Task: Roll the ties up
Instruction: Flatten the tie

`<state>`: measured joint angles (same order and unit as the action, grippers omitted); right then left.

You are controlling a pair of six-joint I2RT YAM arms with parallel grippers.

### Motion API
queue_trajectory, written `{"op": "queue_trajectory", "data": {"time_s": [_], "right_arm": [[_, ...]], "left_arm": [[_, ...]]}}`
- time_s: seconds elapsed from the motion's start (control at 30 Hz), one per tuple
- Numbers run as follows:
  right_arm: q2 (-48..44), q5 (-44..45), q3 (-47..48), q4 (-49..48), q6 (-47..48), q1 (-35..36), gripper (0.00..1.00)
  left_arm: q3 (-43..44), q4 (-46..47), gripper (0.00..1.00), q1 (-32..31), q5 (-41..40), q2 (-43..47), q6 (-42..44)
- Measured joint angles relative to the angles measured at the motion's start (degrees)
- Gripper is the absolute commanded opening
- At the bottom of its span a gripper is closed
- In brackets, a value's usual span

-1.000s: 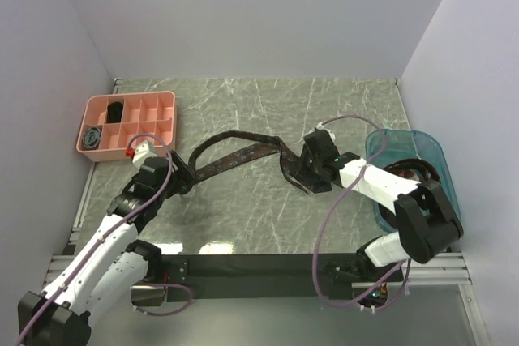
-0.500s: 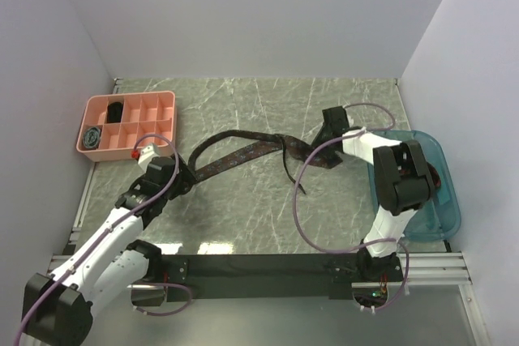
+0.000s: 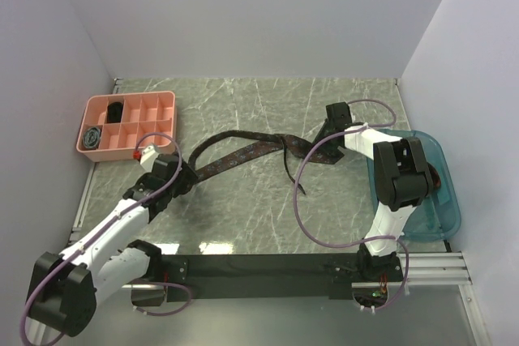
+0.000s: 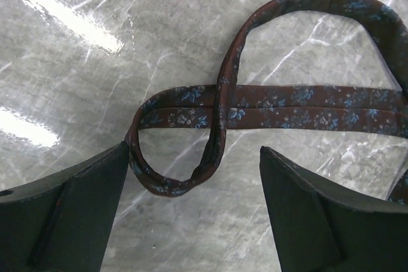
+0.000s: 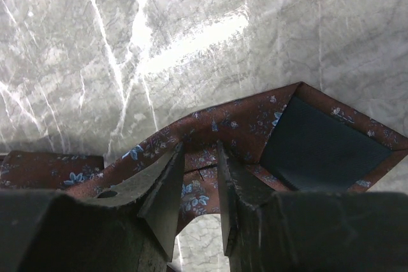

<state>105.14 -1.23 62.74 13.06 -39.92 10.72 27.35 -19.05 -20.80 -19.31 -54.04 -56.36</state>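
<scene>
A dark maroon tie with small blue flowers (image 3: 243, 154) lies unrolled across the middle of the table. In the left wrist view its narrow part (image 4: 287, 103) curls into a loop, and the bottom of that loop lies between the wide-apart fingers of my open left gripper (image 4: 194, 151) (image 3: 185, 174). My right gripper (image 5: 197, 157) (image 3: 330, 145) is partly open over the tie (image 5: 236, 119) near its wide pointed end, whose dark lining (image 5: 319, 144) faces up. Two coiled ties, one black (image 3: 116, 109) and one grey-blue (image 3: 93, 135), sit in the pink tray.
The pink compartment tray (image 3: 162, 101) stands at the back left. A teal bin (image 3: 448, 200) sits at the right edge, partly hidden by the right arm. Purple cables loop off both arms. White walls close in the marbled table.
My right gripper has swung from the table's middle toward the back right, dragging the tie's wide end with it. The left gripper has shifted slightly and its jaws have narrowed a little.
</scene>
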Motion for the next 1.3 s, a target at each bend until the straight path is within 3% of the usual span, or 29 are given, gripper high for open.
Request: {"op": "queue_trajectory", "data": {"time_s": [0.17,0.37,0.47,0.5,0.63,0.73,0.97,1.3], "right_arm": [[0.0,-0.39,0.0,-0.07,0.83,0.0,0.35],[0.0,-0.76,0.0,-0.11,1.49,0.02,0.35],[0.0,-0.83,0.0,-0.13,2.03,0.11,0.36],[-0.02,-0.92,0.0,-0.11,2.21,0.26,0.36],[-0.76,-0.72,0.0,0.48,3.96,0.83,0.38],[-2.84,-0.13,0.0,1.62,6.08,2.32,0.4],[-11.72,1.81,-0.04,4.5,14.27,9.31,0.43],[-16.13,-1.92,-4.57,8.85,23.71,18.36,0.51]], "left_arm": [[-0.02,1.09,0.88,0.0,-0.04,-2.84,-0.48],[-1.6,2.1,0.75,0.0,-0.09,-2.69,-1.01],[-2.51,2.23,0.56,0.0,-0.15,-2.69,-1.57],[-2.6,2.21,0.44,0.0,-0.24,-2.75,-1.53],[-2.03,1.44,0.13,0.0,-0.81,-2.91,-0.48],[1.38,-1.79,0.01,0.11,-1.55,-2.69,1.57],[11.8,-6.67,0.01,6.08,2.82,1.75,8.28],[14.03,-13.79,0.01,13.99,17.22,2.82,16.55]]}}
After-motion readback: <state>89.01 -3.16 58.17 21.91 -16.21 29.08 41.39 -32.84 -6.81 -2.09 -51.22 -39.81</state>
